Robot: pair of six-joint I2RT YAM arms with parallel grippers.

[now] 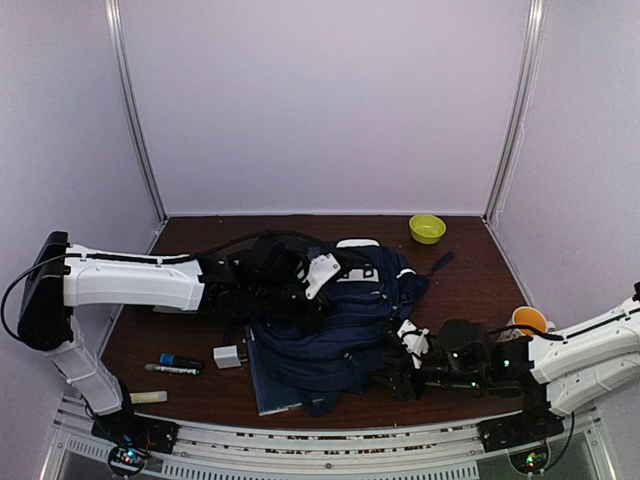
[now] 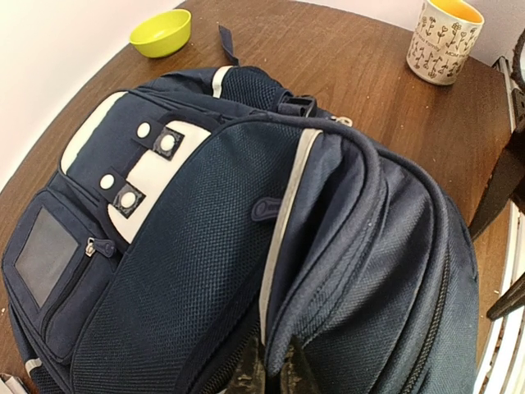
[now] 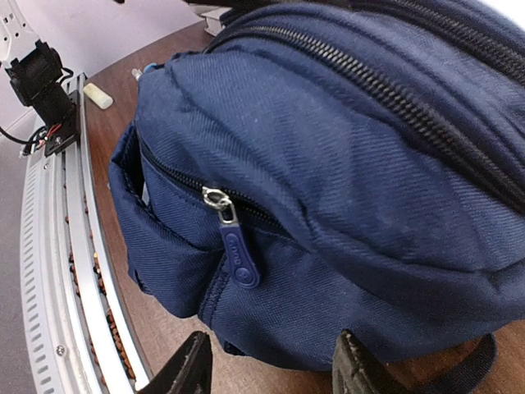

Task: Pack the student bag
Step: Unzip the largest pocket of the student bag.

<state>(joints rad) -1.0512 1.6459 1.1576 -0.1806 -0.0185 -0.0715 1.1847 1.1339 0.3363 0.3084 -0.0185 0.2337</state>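
Observation:
The student bag [image 1: 340,320], navy with white trim, lies in the middle of the table. It fills the left wrist view [image 2: 197,246] and the right wrist view [image 3: 328,148]. My left gripper [image 1: 303,283] sits over the bag's upper part, shut on a fold of its fabric beside the white stripe [image 2: 277,349]. At the bag's near right side my right gripper [image 1: 397,375] stands open. Its dark fingers straddle the bag's lower edge [image 3: 271,365] just above the table. A blue zipper pull [image 3: 236,250] hangs on a side pocket right in front of them, untouched.
A dark blue book [image 1: 268,385] pokes out from under the bag's near left. A white block [image 1: 228,356], a marker [image 1: 175,368] and a pale stick [image 1: 147,397] lie front left. A green bowl [image 1: 427,228] is back right, a mug [image 1: 527,320] at the right.

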